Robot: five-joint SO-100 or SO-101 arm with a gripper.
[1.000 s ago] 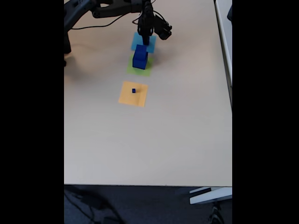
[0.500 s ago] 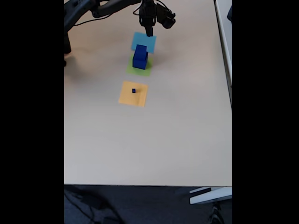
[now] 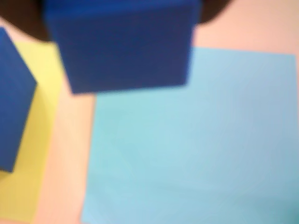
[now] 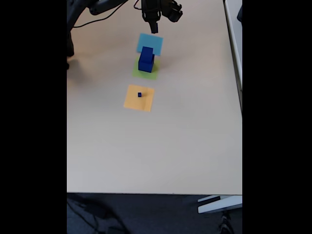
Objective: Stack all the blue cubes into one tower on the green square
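Observation:
In the fixed view, a large blue cube (image 4: 146, 59) stands on the green square (image 4: 145, 72). A tiny blue cube (image 4: 139, 94) sits on the orange patch (image 4: 139, 98). My gripper (image 4: 154, 28) hangs raised above the far edge of the light-blue patch (image 4: 149, 43). In the wrist view a blurred blue cube (image 3: 121, 44) sits close to the camera between dark fingers (image 3: 212, 9), so the gripper is shut on it. Below lie the light-blue patch (image 3: 196, 149) and, to the left, the large blue cube (image 3: 14, 107) on the green square (image 3: 28, 186).
The three patches lie in a row down the beige table (image 4: 185, 141). The arm and a black cable (image 4: 92, 27) cross the far left corner. The table's right edge (image 4: 241, 97) borders another white surface.
The gripper has lifted up and away from the light-blue patch beside the large cube, toward the far edge in the fixed view. The cubes on the green and orange patches have not moved.

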